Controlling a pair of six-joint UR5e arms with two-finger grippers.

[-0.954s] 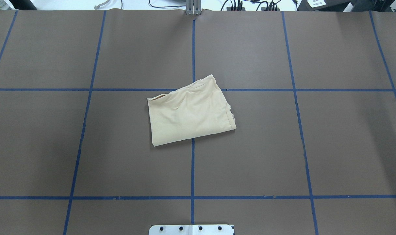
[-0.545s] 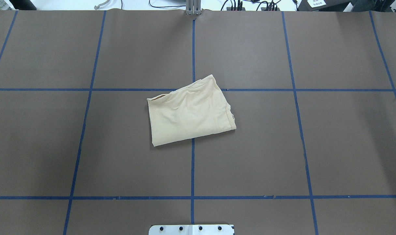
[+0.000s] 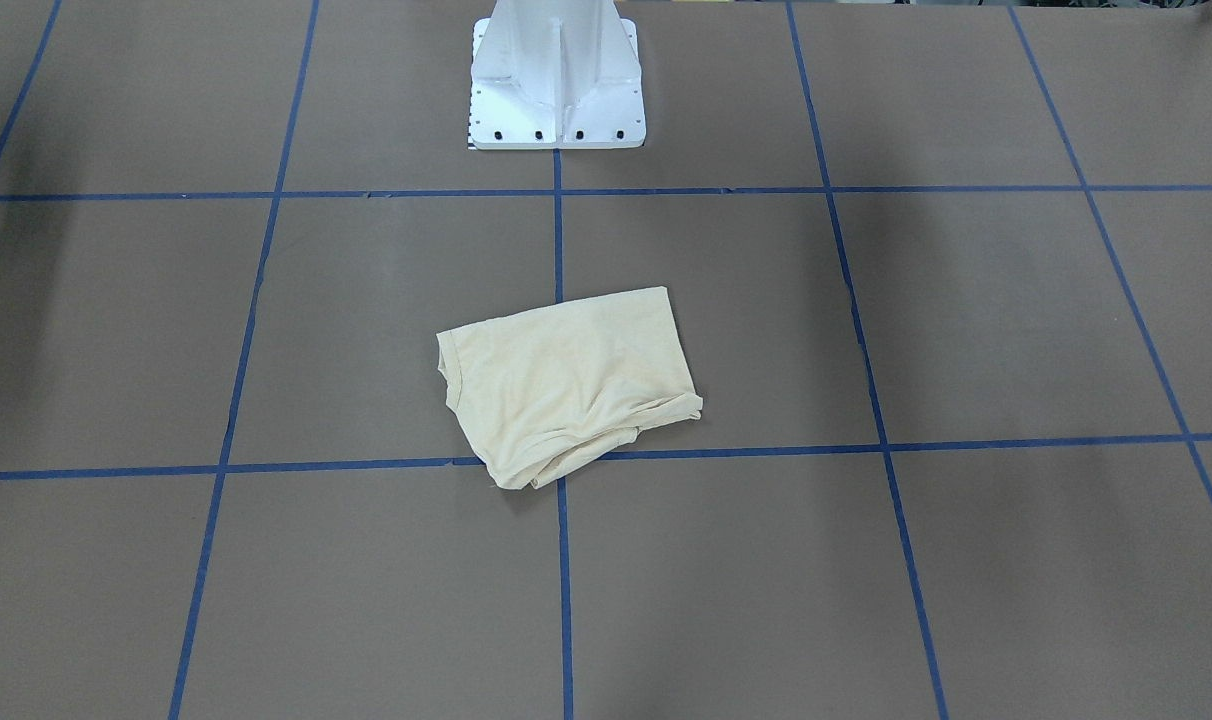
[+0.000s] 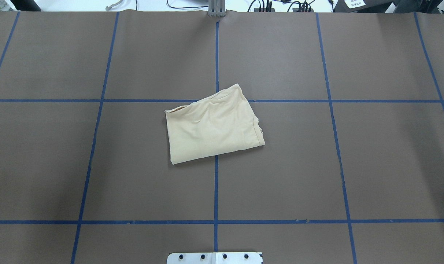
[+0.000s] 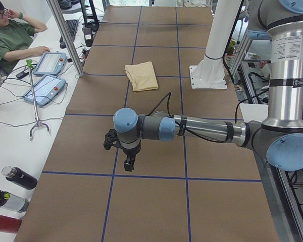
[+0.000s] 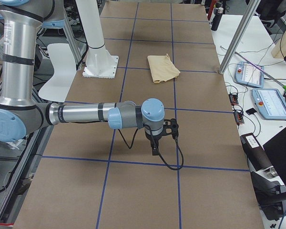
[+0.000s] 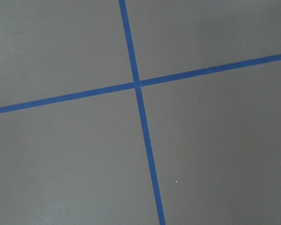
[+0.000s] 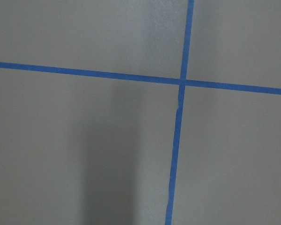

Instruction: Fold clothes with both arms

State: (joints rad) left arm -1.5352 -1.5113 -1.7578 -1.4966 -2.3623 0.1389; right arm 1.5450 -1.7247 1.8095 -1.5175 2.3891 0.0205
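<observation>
Well beyond the left tool, far along the surface, the shirt lies flat, folded into a compact, slightly skewed rectangle with a plain cream side up; its ribbed neckline sits on the edge turned toward the right tool's end; it covers a crossing of the blue tape lines, out in front of the white pedestal and apart from it; it lies between the two tools and well apart from both. The left tool hangs from the left arm, which reaches out level over the surface; it points straight down beside a tape line, over bare brown surface; it shows only in the side view, so I cannot tell whether its fingers are spread or closed; the left wrist view shows only a tape crossing below it. The right tool hangs the same way from the right arm, pointing down near a tape line with a black cable looping beside it; how far its fingers stand apart I cannot tell either; the right wrist view shows another tape crossing and a soft shadow on the surface.
</observation>
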